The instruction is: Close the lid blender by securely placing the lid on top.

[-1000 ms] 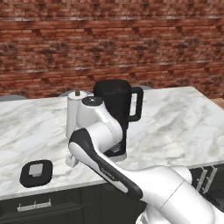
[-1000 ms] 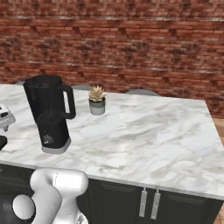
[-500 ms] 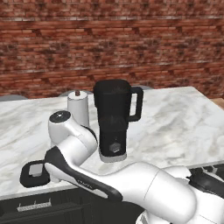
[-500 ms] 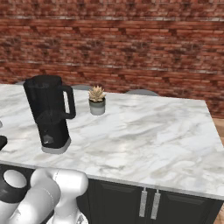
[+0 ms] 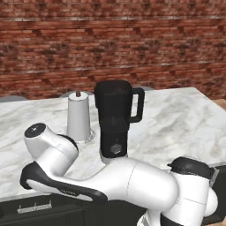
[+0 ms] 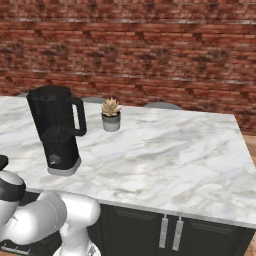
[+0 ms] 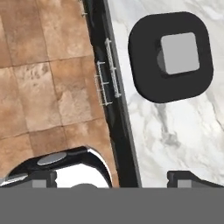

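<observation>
In the hand view the lid point(image 7: 171, 57), a flat black rounded-square cap with a light grey square centre, lies on the marble counter point(image 7: 175, 140) close to its front edge. My gripper point(image 7: 116, 178) hangs above that edge, open, with nothing between its fingertips point(image 7: 186, 177); the lid sits ahead and off to the right-hand finger's side, untouched. The tall black blender point(image 5: 115, 119) stands upright mid-counter with no cap on its jar, also seen as the blender point(image 6: 55, 130). In the left base view my arm point(image 5: 88, 176) covers the lid's spot.
A white-grey cylinder point(image 5: 78, 117) with a dark red knob stands just left of the blender. A small potted plant point(image 6: 111, 115) sits behind it. Below the counter edge are dark cabinet fronts with handles point(image 7: 107, 81) and brown floor tiles point(image 7: 48, 87).
My arm has swung left and down across the counter's front edge, bringing the hand over the lid's area and hiding the lid in the left base view. Blender and lid have not moved.
</observation>
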Available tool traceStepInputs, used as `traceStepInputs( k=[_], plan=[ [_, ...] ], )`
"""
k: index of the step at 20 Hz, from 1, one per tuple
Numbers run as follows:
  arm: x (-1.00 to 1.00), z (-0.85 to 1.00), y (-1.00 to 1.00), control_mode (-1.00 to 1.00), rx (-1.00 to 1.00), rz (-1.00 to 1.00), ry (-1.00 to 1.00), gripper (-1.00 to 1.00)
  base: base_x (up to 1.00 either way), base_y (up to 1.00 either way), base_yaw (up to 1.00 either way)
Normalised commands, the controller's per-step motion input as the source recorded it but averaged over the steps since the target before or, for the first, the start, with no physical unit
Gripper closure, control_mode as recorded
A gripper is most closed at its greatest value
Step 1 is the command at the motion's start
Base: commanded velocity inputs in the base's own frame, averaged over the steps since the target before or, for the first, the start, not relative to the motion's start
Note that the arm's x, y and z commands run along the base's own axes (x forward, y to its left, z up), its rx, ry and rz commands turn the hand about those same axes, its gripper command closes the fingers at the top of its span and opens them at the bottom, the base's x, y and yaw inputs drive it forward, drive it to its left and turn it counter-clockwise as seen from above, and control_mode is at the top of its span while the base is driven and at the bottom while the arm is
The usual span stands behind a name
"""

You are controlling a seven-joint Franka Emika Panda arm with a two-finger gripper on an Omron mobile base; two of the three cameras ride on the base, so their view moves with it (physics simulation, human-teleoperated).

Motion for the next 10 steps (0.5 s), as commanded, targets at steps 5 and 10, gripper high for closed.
traceStepInputs(
  k=[5, 10],
  plan=[
    [0.08, -0.12, 0.07, -1.00, -0.06, 0.18, 0.00, -1.00, 0.00, 0.00, 0.00],
    [0.28, 0.00, 0.01, -1.00, -0.02, 0.03, -0.06, -1.00, 0.00, 0.00, 0.00]
  ],
)
